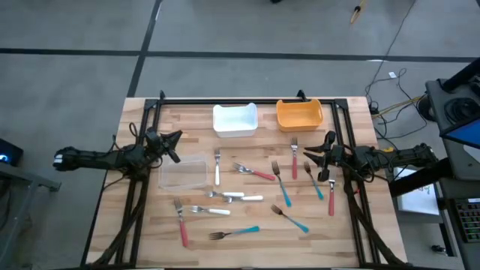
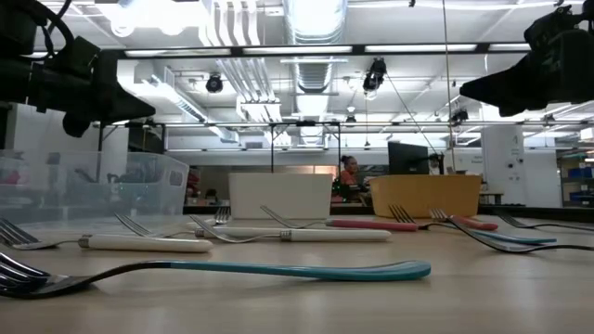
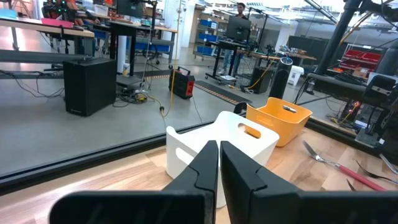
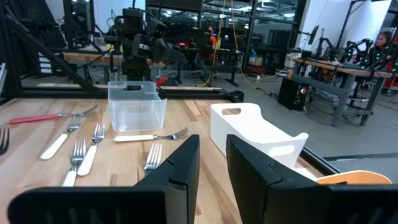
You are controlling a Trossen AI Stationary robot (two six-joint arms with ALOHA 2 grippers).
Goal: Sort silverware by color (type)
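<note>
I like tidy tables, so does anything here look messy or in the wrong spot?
Yes. The forks lie scattered across the wooden table, pointing every way, with red, teal and white handles mixed together. The white bin, orange bin and clear bin hold none. Nothing looks broken or spilled.

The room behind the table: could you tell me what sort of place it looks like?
Probably a robotics lab or workshop: workbenches with monitors, exposed ceiling ducts, bare concrete floor with loose cables.
</note>
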